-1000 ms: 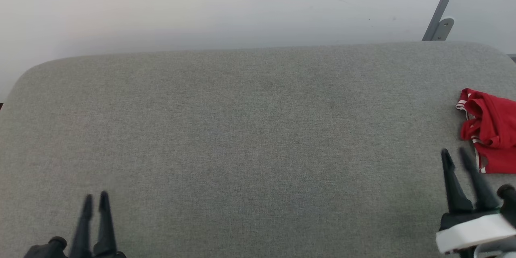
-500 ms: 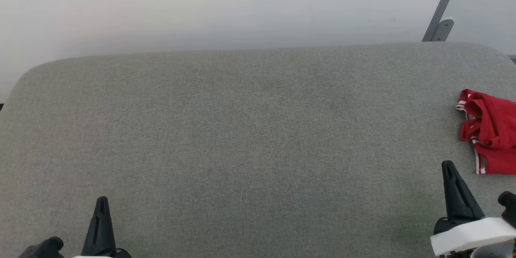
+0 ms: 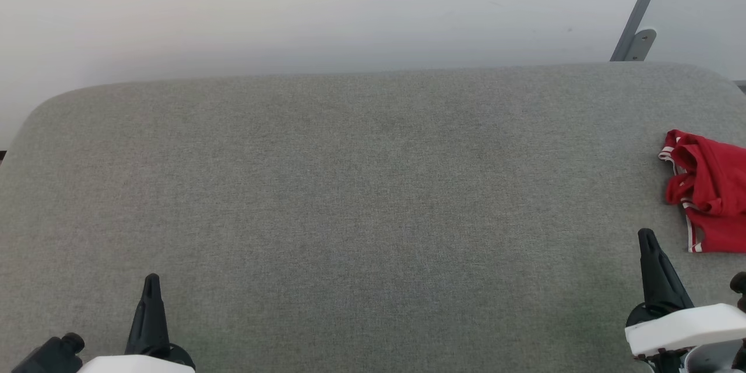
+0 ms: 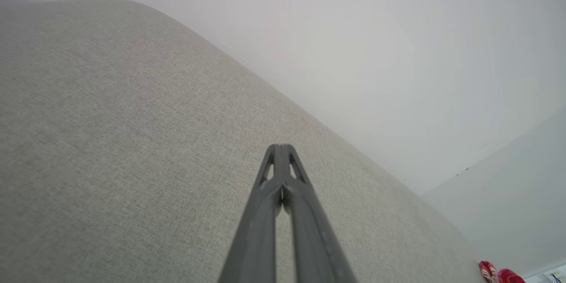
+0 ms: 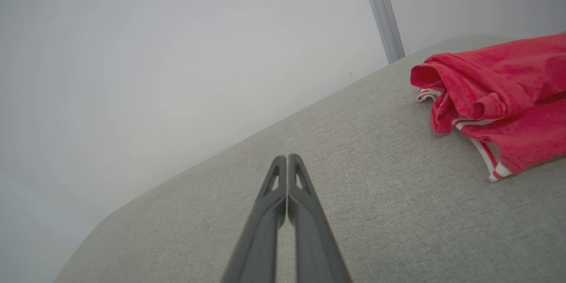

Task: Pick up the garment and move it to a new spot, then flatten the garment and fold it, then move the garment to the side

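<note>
Well, starting at your left: the left gripper (image 3: 151, 285) sits low at the near edge of the worktop (image 3: 373, 186). Its fingers (image 4: 261, 221) are pressed together with nothing between them, and they point out over bare grey cloth.

The wide middle of the worktop carries nothing of the task.

Further right, the right gripper (image 3: 646, 239) also sits at the near edge. Its fingers (image 5: 258, 230) are likewise closed and hold nothing. Their tips stop short of the garment, near it but not touching.

The garment (image 3: 714, 186) lies at the far right of the worktop and runs off the head view's edge. From the right wrist you see it as a layered red bundle (image 5: 499, 84), with a rolled lip on top and striped trim along the lower edge. It is not spread flat, and no lettering shows.

As for how far along you are, the scene fits two readings:
- The jersey is a bunched heap lying where it would be picked up, with the carrying, flattening, folding and setting aside all left to do.
- The jersey is a loosely folded stack already put to the side, with both arms drawn clear.

The layers look uneven rather than squared, but much of the garment is cut off. You cannot settle from here which reading holds.
</note>
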